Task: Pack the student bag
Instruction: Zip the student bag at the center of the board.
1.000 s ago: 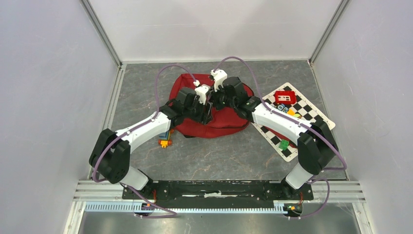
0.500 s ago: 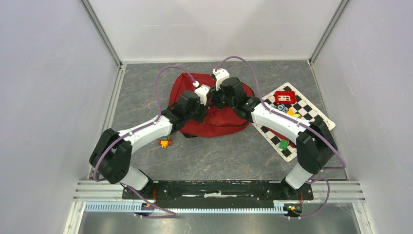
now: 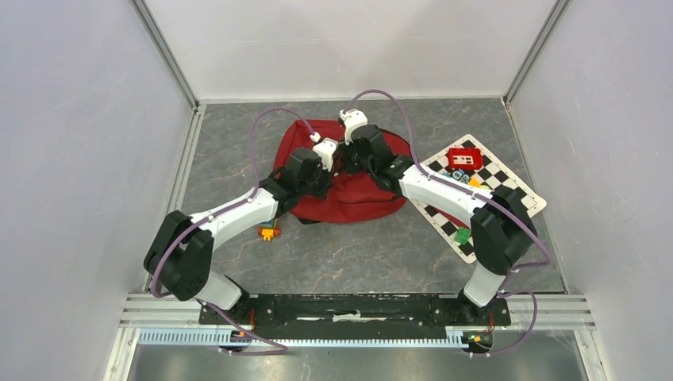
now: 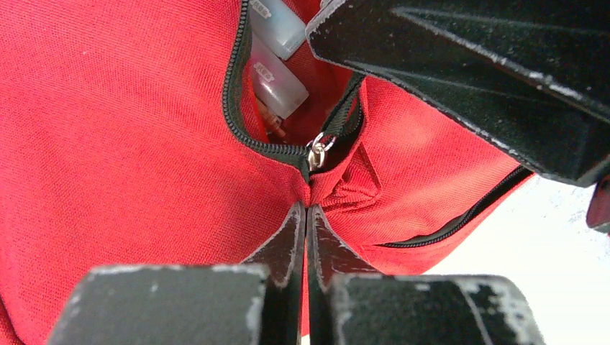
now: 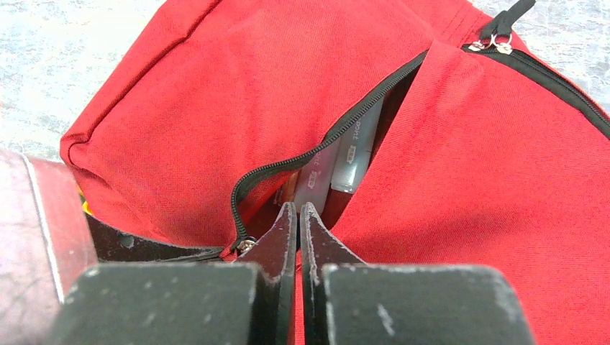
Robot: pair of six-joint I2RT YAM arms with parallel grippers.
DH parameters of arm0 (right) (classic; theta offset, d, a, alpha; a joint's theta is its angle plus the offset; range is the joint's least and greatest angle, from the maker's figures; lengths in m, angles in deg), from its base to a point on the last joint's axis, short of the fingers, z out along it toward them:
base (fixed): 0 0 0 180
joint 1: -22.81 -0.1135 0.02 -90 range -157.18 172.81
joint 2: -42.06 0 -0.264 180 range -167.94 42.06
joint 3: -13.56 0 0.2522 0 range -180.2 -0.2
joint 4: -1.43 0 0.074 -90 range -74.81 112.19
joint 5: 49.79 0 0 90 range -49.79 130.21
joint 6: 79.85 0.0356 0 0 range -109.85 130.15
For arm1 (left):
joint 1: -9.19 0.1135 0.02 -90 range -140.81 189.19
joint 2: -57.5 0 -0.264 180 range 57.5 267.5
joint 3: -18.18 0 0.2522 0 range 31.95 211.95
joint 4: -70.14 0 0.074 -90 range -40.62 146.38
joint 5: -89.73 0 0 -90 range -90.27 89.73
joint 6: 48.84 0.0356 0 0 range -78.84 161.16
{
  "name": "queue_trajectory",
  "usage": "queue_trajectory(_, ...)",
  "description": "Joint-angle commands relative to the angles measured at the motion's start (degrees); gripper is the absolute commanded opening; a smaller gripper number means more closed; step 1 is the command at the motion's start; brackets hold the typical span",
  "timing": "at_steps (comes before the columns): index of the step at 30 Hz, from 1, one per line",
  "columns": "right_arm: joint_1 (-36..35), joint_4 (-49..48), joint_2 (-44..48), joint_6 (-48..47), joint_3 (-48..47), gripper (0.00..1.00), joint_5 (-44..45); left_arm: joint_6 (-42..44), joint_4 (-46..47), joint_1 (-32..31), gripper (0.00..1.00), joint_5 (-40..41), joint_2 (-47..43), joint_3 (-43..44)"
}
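Observation:
The student bag lies flat on the table's far middle, dark red, with its front zip pocket partly open. Grey-capped pens show inside the pocket, and the metal zip slider sits at the opening's end. My left gripper is shut on a fold of bag fabric just below that slider. My right gripper is shut on the pocket's fabric edge, with the pens right beyond its tips. In the top view both grippers meet over the bag's middle, and their fingertips are hidden there.
A checkerboard mat lies right of the bag, under a small red box, a green piece and other small items. An orange toy rests left of the bag. Two zip pulls sit at the bag's top.
My left gripper has shut on the bag's fabric. Both wrists have shifted slightly to the left, drawing the pocket area with them.

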Motion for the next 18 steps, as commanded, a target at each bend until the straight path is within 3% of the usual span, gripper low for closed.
queue_trajectory(1, 1.59, -9.94, -1.11, -1.28, -6.47, 0.00, 10.33, 12.22, -10.15, -3.67, 0.02, -2.50, -1.28, -2.06)
queue_trajectory(15, 1.44, -13.03, -1.57, -1.22, -8.93, 0.00, 10.29, 11.40, -10.77, -6.11, 0.03, 1.12, -5.92, -4.38)
queue_trajectory(17, 1.15, -12.72, -1.21, -0.66, -8.37, 0.00, 8.98, 9.27, -10.63, -6.11, 0.07, 1.20, -7.52, -3.75)
queue_trajectory(18, 0.99, -12.55, -0.90, -0.39, -7.70, 0.00, 8.74, 7.73, -10.67, -6.11, 0.15, 1.19, -8.21, -2.93)
